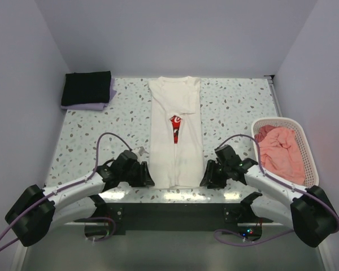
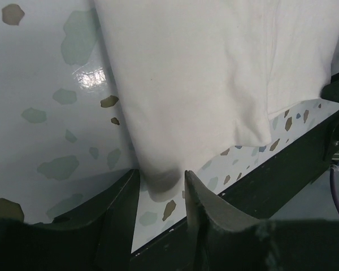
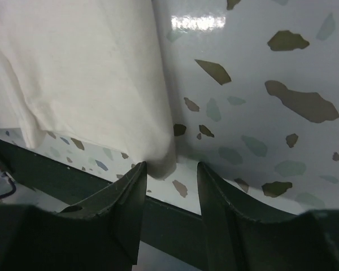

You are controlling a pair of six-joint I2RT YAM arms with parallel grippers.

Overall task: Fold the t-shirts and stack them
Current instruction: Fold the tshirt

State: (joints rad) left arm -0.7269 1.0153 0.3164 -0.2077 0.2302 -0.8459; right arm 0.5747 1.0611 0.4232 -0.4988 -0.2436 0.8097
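Note:
The cream-white t-shirt (image 1: 175,135) lies lengthwise in the table's middle, sides folded in, a strip of its red print (image 1: 175,127) showing. My left gripper (image 1: 146,176) is open at its near left corner (image 2: 161,179), which lies between the jaws. My right gripper (image 1: 207,176) is open at its near right corner (image 3: 161,164), next to the left jaw. A folded black tee (image 1: 86,88) lies on a folded lavender tee (image 1: 89,105) at the far left. The salmon-pink tee (image 1: 281,152) is bunched in the basket.
The white slatted basket (image 1: 305,151) stands at the right edge. The table's dark near edge (image 1: 175,197) runs just below both grippers. Grey walls enclose the table on three sides.

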